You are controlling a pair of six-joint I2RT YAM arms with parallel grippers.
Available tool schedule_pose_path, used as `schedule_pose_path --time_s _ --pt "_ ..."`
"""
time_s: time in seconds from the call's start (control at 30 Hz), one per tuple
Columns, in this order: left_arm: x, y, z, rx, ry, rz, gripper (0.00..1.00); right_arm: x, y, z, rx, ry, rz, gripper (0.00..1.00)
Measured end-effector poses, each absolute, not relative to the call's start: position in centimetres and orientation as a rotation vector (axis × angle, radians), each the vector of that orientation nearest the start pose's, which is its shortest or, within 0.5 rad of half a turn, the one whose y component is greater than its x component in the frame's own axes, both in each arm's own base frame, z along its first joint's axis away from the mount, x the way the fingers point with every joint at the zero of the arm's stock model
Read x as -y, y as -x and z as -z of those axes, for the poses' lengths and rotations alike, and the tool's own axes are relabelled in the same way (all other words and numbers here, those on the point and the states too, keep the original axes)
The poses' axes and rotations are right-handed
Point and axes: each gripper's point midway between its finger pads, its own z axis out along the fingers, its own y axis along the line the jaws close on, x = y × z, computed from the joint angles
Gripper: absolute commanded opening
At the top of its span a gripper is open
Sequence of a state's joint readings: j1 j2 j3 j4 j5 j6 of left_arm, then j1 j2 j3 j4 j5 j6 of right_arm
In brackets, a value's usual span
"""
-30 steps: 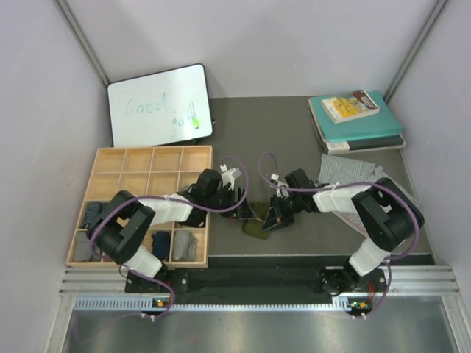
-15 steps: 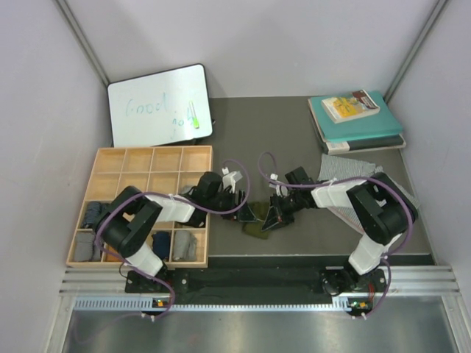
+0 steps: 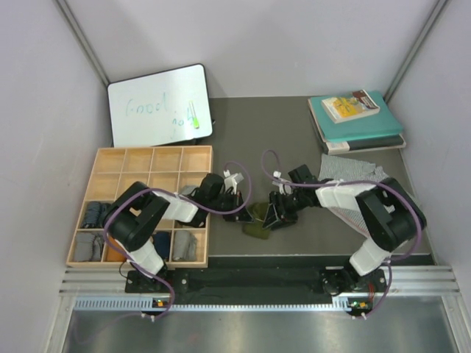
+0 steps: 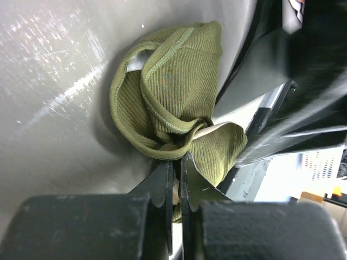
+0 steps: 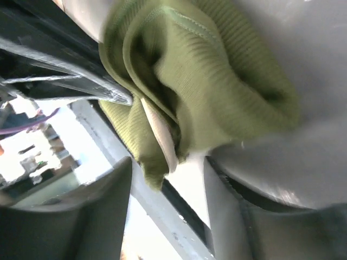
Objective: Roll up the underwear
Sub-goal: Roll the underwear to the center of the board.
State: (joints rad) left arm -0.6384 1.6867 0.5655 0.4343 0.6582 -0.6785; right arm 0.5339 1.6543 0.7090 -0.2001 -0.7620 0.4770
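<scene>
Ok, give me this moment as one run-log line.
step: rolling | left pincer: shut on olive underwear | right pincer: open around same bundle | patterned underwear: spread, unrolled

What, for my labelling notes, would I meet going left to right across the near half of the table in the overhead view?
wooden tray → left gripper, shut on the cloth → olive green underwear, bunched up → right gripper → patterned underwear
</scene>
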Motion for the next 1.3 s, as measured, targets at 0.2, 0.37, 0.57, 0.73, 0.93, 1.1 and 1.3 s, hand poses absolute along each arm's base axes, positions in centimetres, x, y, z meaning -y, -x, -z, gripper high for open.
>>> schedule_pose_path --time_s 0.2,0.37,0.57,0.73,0.93,1.1,1.3 --pt "30.9 -19.8 -3.3 -2.559 -0.288 1.384 0.00 -24.4 -19.2 -7.5 -2.635 0.389 -1.162 0.64" --pt "30.9 -19.9 -3.0 -2.655 -0.199 1.385 0.00 -25.9 -18.7 -11.2 -2.375 0.606 -0.971 0.64" --pt "30.6 -20.0 -2.8 -2.742 -0.152 1.356 0.00 -28.3 -14.8 -9.9 -2.175 0.898 -0.765 0.64" --pt "30.4 -20.0 -2.7 -2.792 -0.150 1.325 0.00 -28.7 -13.6 -7.6 -2.089 1.056 -0.561 0.64" --pt "30.2 -19.8 -2.6 -2.818 -0.149 1.312 0.00 -29.5 -13.2 -6.2 -1.989 1.179 -0.402 0.63" --pt "30.2 -19.7 -2.6 -2.823 -0.155 1.312 0.00 -29.5 -14.1 -5.1 -1.964 1.201 -0.314 0.62" --pt "30.1 -19.8 -2.5 -2.820 -0.166 1.310 0.00 -29.5 -15.0 -3.3 -1.970 1.205 -0.222 0.40"
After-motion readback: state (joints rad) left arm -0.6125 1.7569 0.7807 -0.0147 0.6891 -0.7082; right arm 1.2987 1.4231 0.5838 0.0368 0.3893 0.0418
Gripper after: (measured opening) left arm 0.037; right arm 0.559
